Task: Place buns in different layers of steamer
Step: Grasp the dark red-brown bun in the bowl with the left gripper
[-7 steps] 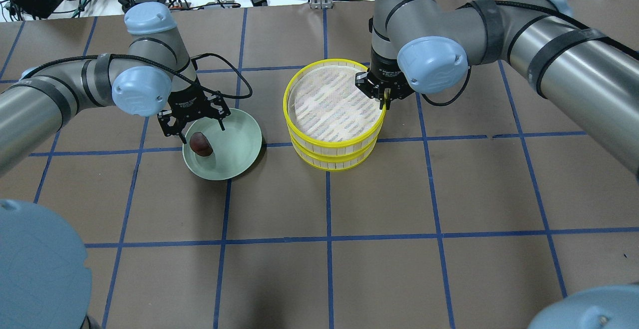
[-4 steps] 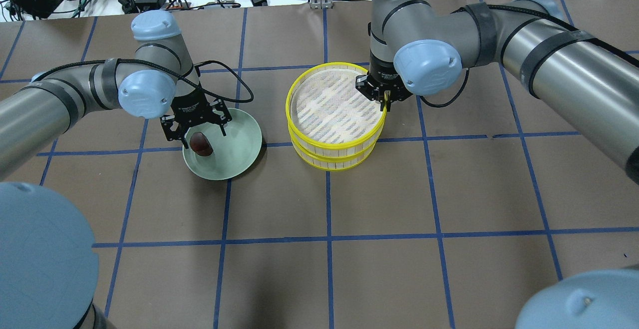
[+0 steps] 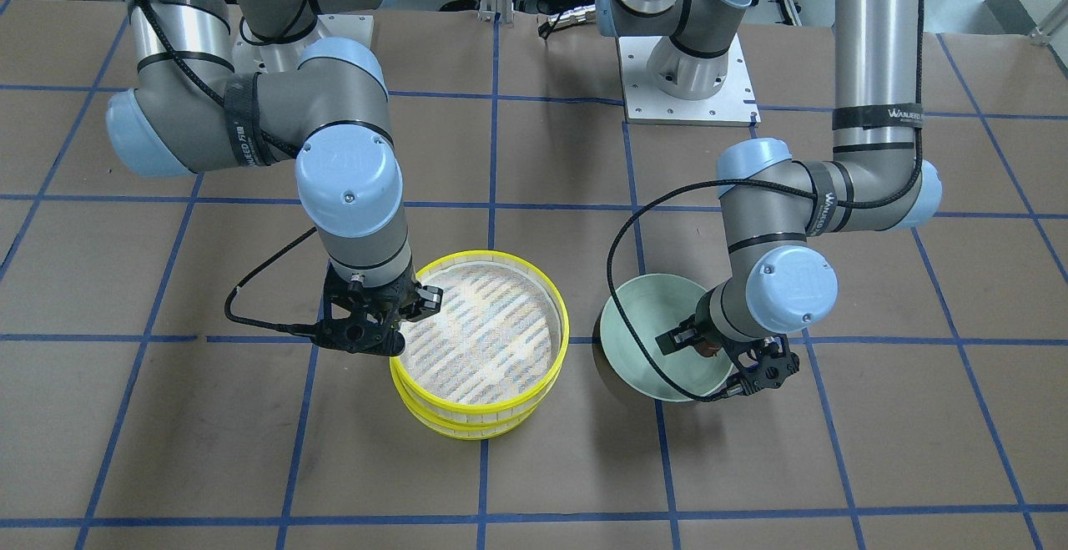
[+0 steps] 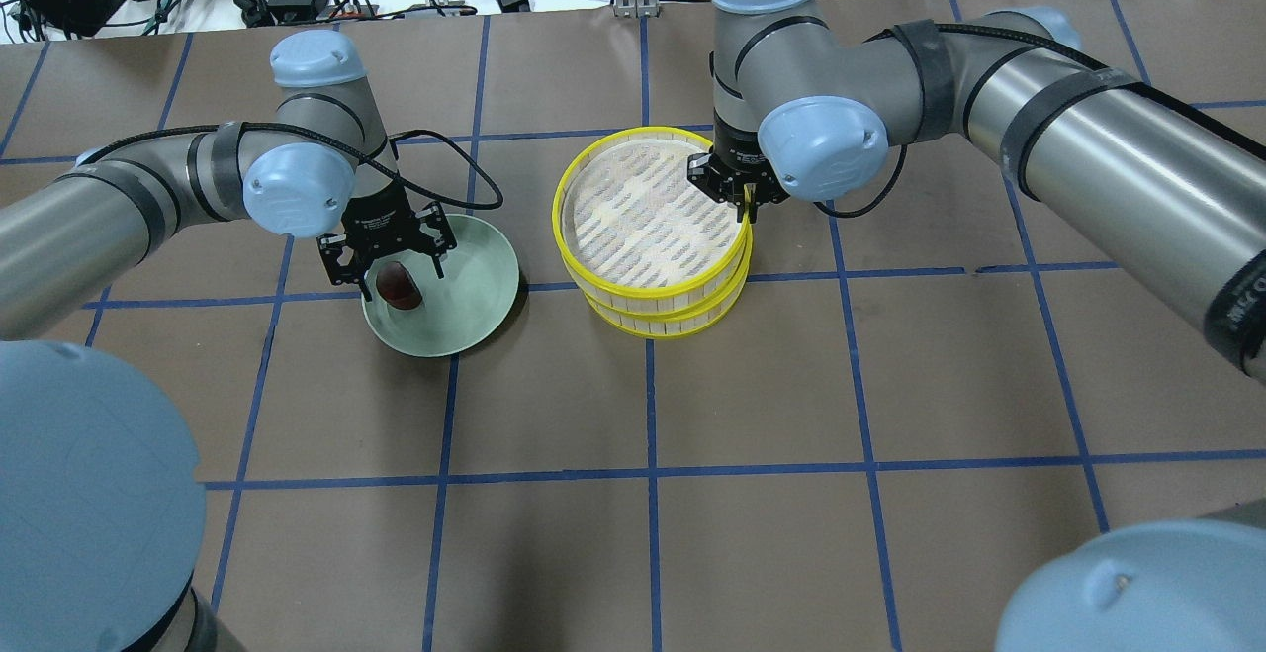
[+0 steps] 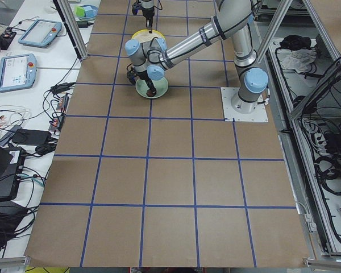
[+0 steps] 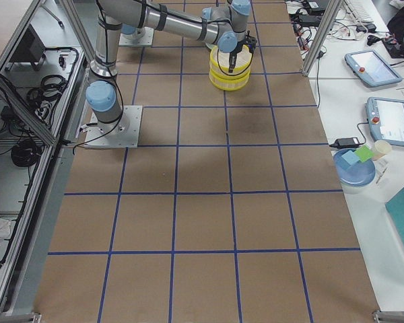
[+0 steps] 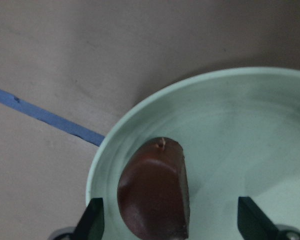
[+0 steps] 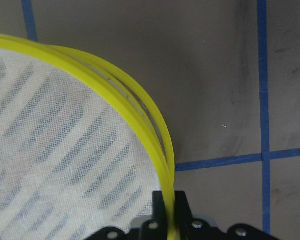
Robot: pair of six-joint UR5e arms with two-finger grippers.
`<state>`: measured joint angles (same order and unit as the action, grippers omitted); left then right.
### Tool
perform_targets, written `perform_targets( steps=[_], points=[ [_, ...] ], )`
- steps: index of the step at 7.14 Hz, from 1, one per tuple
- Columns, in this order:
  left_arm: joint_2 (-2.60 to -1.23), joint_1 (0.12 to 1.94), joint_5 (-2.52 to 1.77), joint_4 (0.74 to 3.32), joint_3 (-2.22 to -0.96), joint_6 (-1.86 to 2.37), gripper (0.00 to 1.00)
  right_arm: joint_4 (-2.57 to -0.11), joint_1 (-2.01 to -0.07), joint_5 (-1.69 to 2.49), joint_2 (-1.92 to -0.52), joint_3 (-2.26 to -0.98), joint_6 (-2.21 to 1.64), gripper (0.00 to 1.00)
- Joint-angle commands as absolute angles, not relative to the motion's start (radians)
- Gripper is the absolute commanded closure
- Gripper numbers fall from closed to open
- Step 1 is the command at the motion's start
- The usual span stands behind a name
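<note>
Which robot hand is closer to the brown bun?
Left. The left gripper hangs open right over the brown bun on the green plate. The right gripper is far off, pinching the top steamer tray at its rim.

The one clear word is WANJEED, in white letters on the black strap (image 3: 878,116) around the left arm's (image 3: 876,32) upright tube. White lettering also shows on the elbow strap (image 3: 822,199) and the right arm's strap (image 3: 242,133), too small to read.

The right end effector (image 4: 744,209) has shifted the top steamer layer (image 4: 633,209) leftward.
</note>
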<state>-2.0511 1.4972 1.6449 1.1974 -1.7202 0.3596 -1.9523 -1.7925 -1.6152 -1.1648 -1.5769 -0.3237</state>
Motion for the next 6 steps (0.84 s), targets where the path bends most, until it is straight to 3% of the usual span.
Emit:
perform_targets(
  steps=[1,2,3,6],
  points=[
    [-2.062,1.497,1.637,1.184,-1.714,0.364,0.55,-1.953,-1.793,-1.634,-1.16,-1.578,-0.319,1.0],
    [-2.062,1.497,1.634,1.184,-1.707,0.364,0.73,-1.953,-1.793,-1.643,-1.16,-1.578,-0.316,1.0],
    [-2.062,1.497,1.634,1.184,-1.704,0.361,1.0,-1.953,-1.793,-1.643,-1.16,-1.578,-0.318,1.0],
    [-2.028,1.497,1.541,1.187,-1.64,0.362,1.0,-1.965,-1.79,-1.641,-1.157,-1.58,-0.318,1.0]
  ],
)
